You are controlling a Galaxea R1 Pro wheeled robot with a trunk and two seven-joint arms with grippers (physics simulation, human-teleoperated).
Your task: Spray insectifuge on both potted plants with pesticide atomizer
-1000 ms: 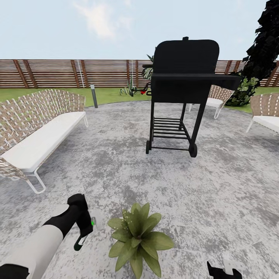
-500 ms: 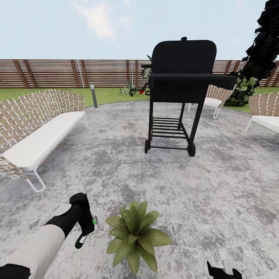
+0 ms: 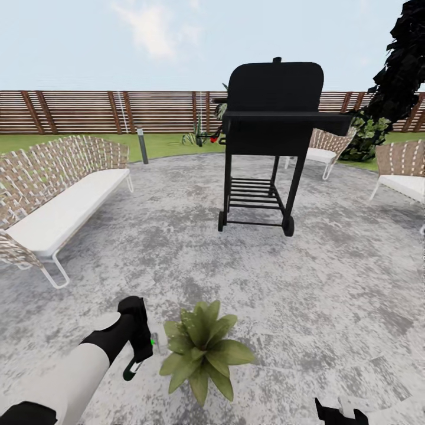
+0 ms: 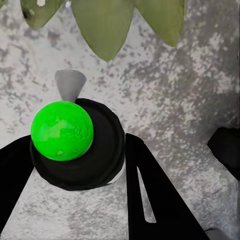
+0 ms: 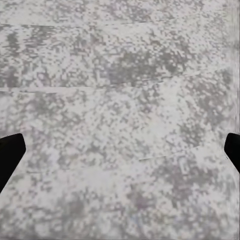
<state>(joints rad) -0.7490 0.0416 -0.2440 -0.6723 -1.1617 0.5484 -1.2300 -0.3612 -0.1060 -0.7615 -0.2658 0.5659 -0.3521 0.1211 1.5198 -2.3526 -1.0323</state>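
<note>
Green-capped pesticide atomizer (image 4: pixel 70 142) pinched in my left end effector (image 3: pixel 141 348) has moved closer to potted plant (image 3: pixel 200 348); spraying next.

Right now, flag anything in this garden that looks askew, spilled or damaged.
Nothing stands out. The black grill stands upright on the paving, the wicker bench sits level, and the potted plant is upright with whole leaves. The left gripper holds the pesticide atomizer beside it.

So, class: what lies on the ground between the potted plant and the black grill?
In the head view, nothing stands between the potted plant and the grill: just bare mottled grey paving.
</note>
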